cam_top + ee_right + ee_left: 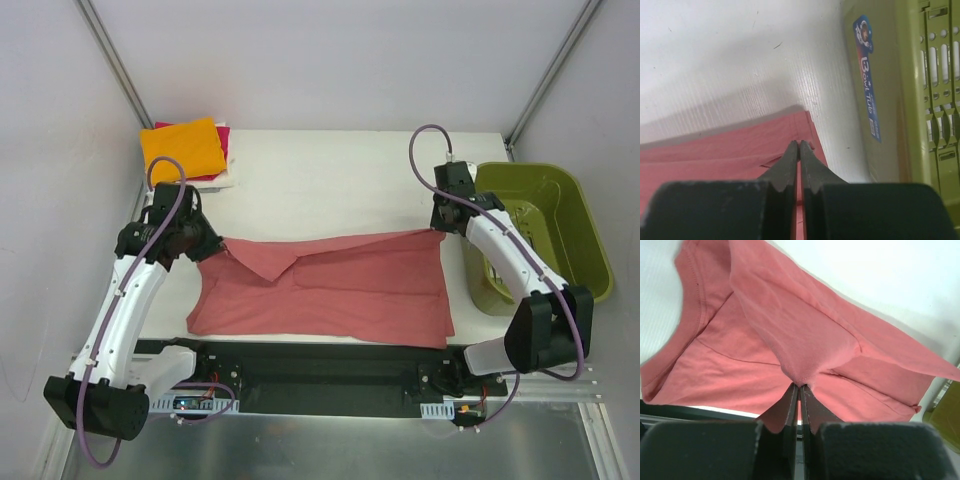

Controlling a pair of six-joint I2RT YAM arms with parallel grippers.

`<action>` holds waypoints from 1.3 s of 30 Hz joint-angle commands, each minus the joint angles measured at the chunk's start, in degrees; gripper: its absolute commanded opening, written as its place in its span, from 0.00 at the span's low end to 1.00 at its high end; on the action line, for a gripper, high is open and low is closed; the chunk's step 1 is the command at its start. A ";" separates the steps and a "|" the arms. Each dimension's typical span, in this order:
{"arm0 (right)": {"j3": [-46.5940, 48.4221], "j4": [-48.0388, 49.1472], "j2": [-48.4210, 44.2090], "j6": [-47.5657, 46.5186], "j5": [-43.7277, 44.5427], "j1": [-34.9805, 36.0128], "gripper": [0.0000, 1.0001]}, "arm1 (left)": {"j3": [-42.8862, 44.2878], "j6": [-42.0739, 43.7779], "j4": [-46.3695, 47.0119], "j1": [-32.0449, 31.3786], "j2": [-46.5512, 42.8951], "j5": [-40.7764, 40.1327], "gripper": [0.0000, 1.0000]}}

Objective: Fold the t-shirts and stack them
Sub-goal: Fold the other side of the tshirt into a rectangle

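The salmon-red t-shirt [340, 290] lies across the table's near half, folded lengthwise, with a flap turned over near its left end. My left gripper [208, 247] is at its far left corner. In the left wrist view this gripper [801, 385] is shut on a pinched fold of the shirt [805, 330], which is lifted a little. My right gripper [440, 228] is at the shirt's far right corner. In the right wrist view it [799, 142] is shut on the edge of the shirt [715, 150], well above the table. A folded orange shirt [182, 148] tops a stack with magenta [222, 132] and white [226, 181] shirts at the back left.
An olive-green plastic basket [560, 230] stands at the table's right edge, close to my right gripper; its labelled wall shows in the right wrist view [890, 75]. The white table [330, 180] shows behind the shirt.
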 commanded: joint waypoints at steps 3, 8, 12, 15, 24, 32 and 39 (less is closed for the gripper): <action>-0.21 -3.90 -6.12 -2.80 2.25 0.29 0.01 | 1.64 -0.29 -4.38 0.16 -1.63 -1.63 0.01; -2.49 -4.52 -8.14 -2.89 0.15 0.20 0.01 | -1.34 -1.43 -5.88 0.16 -4.70 -1.89 0.01; -6.08 -5.31 -10.33 -2.36 -1.53 0.90 0.01 | -6.52 -2.58 -8.50 0.16 -7.78 -2.15 0.01; -8.72 -6.36 -12.70 -1.66 -1.88 2.74 0.01 | -10.13 -3.72 -9.65 0.16 -10.68 -2.24 0.03; -18.75 -11.37 -13.51 3.26 -0.22 5.21 0.11 | -20.68 -9.96 -14.31 0.16 -12.62 -6.28 0.08; -16.30 -14.54 -12.71 4.23 -1.18 8.89 0.95 | -15.25 -10.06 -16.16 0.16 -13.50 -7.69 0.99; -12.34 -6.73 -11.50 0.36 -19.17 12.06 1.00 | -16.98 -6.62 -0.10 0.07 -7.89 7.49 0.99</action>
